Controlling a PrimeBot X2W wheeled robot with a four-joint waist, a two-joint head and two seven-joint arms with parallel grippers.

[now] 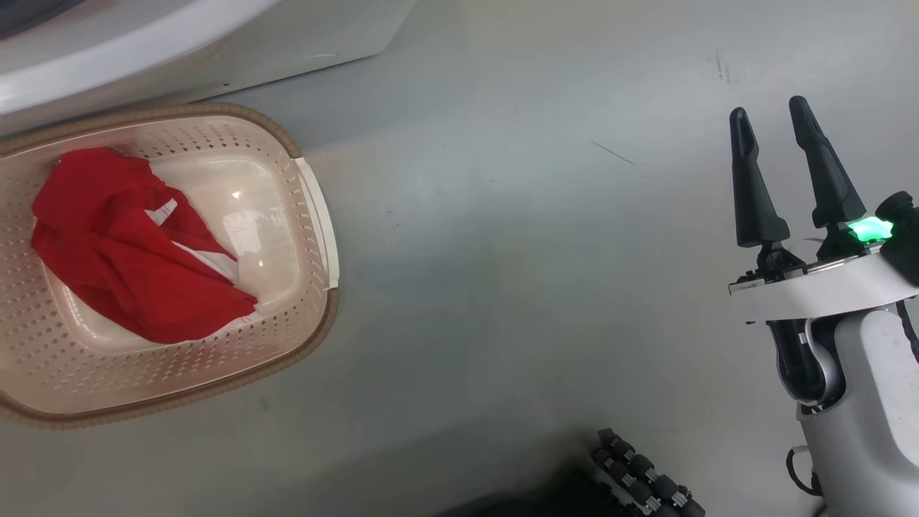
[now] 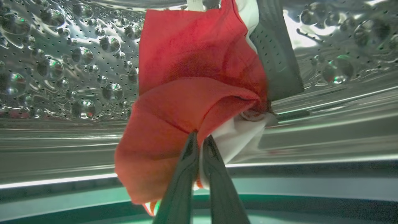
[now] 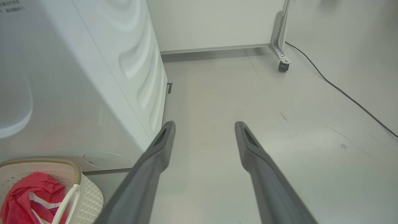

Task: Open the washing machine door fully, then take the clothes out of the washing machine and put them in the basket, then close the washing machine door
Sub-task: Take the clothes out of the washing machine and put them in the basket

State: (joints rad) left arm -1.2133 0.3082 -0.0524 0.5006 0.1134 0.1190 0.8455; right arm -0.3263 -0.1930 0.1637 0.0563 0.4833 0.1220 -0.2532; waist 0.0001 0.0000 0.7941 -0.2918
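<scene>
Inside the washing machine's perforated steel drum, my left gripper is shut on a fold of red clothes with white trim. The garment hangs in front of a grey drum paddle. The cream basket stands on the floor against the white washing machine and holds another red garment. My right gripper is open over bare floor, far right of the basket. Its wrist view shows the right gripper with nothing between the fingers, beside the washing machine, the basket and its red garment. The washing machine door opening is partly in view.
Grey floor stretches between the basket and my right arm. My base's black rollers sit at the bottom edge. A metal leg on a caster and a dark cable lie further off by the wall.
</scene>
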